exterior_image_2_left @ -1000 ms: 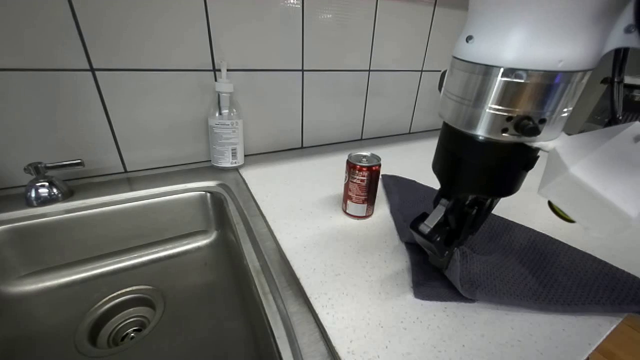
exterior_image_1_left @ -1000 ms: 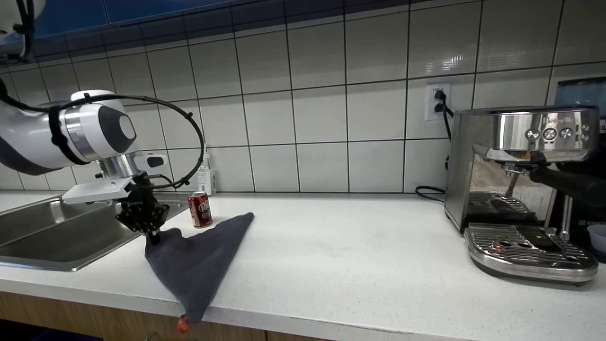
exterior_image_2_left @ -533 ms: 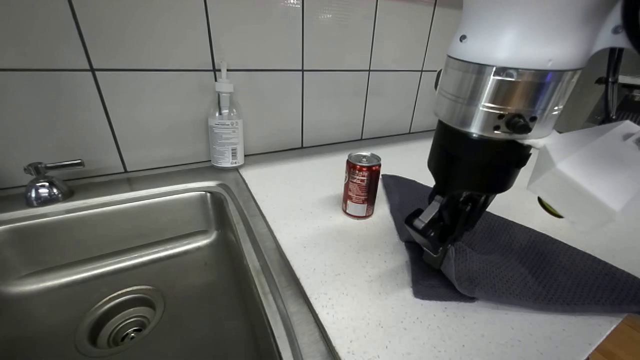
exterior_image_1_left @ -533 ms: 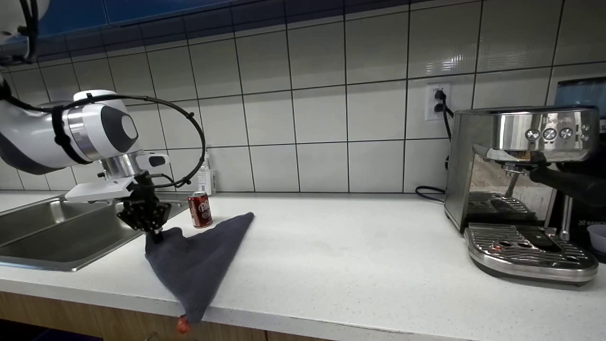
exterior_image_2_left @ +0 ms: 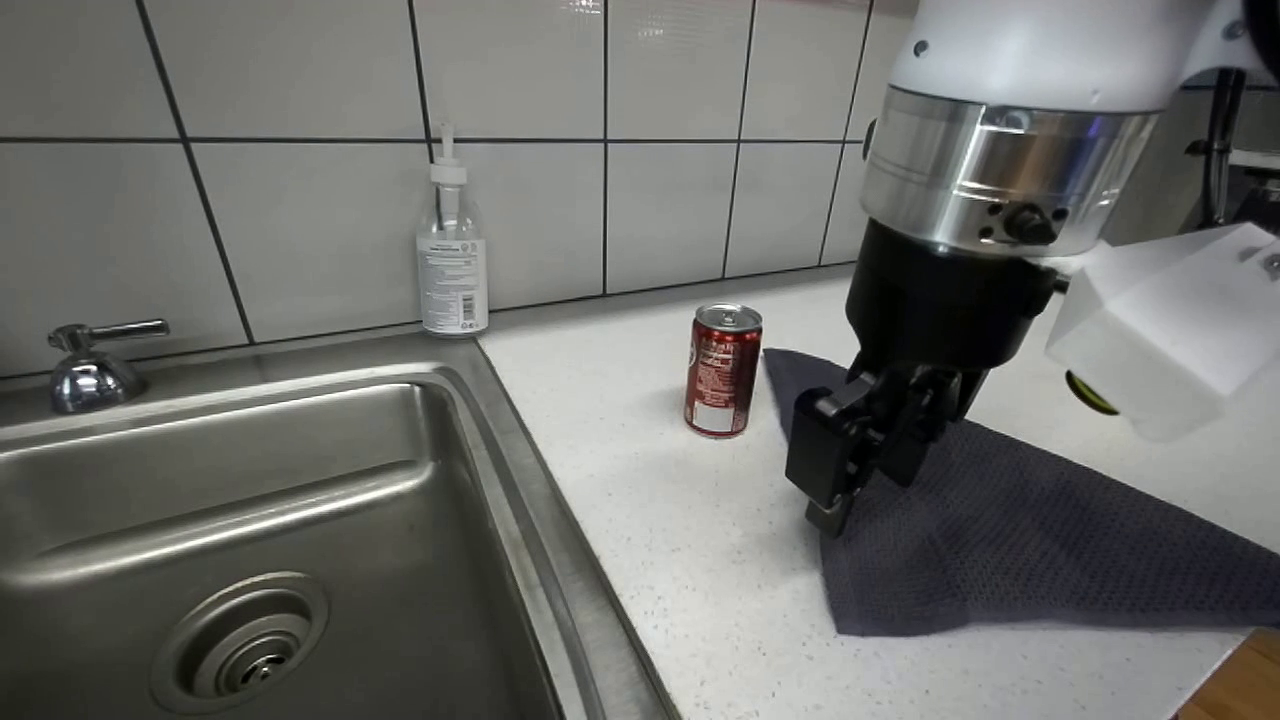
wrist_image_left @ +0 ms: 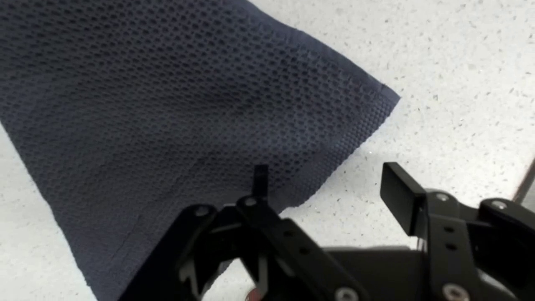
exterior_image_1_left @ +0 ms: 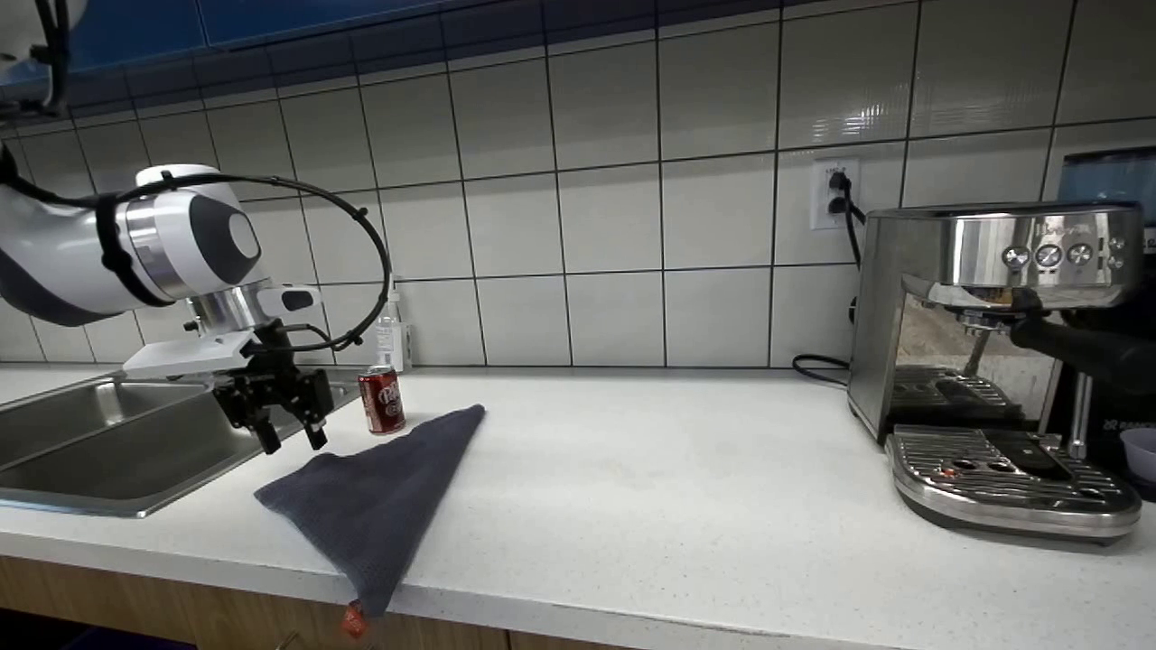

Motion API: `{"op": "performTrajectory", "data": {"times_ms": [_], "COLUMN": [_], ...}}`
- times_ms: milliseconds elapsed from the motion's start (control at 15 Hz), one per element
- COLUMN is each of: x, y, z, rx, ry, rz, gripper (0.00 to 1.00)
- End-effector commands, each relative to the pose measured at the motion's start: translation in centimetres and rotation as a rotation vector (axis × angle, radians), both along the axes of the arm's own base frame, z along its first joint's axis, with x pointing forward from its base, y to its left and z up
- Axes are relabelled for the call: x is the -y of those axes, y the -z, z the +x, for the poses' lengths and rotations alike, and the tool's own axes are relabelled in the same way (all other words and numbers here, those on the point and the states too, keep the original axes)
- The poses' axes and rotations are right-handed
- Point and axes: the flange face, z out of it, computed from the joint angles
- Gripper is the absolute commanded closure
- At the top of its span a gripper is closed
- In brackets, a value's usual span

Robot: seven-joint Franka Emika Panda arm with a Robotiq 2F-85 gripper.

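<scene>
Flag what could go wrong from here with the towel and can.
1. The dark gray towel hangs over the front edge of the countertop; a tug could slide it off.
2. The open gripper is near the upright red soda can; a sideways swing might tip it.
3. In the wrist view one finger is over the towel, contact unclear; moving might drag it.

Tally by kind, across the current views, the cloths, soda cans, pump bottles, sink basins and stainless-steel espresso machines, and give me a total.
Waffle-weave cloth: 1
Soda can: 1
Pump bottle: 1
Sink basins: 2
Stainless-steel espresso machine: 1
Total: 6
</scene>
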Motion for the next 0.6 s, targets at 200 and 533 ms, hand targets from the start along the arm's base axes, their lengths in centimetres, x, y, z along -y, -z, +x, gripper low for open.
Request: {"op": "performTrajectory", "data": {"times_ms": [200,533], "x": [1.4,3.4], "y": [-3.2,-4.8], "z": [0.2,0.5], "rx": [0.046,0.062], "ry": [0.007,0.019], "rz": [0.022,0.039], "gripper": [0.0,0.0]}}
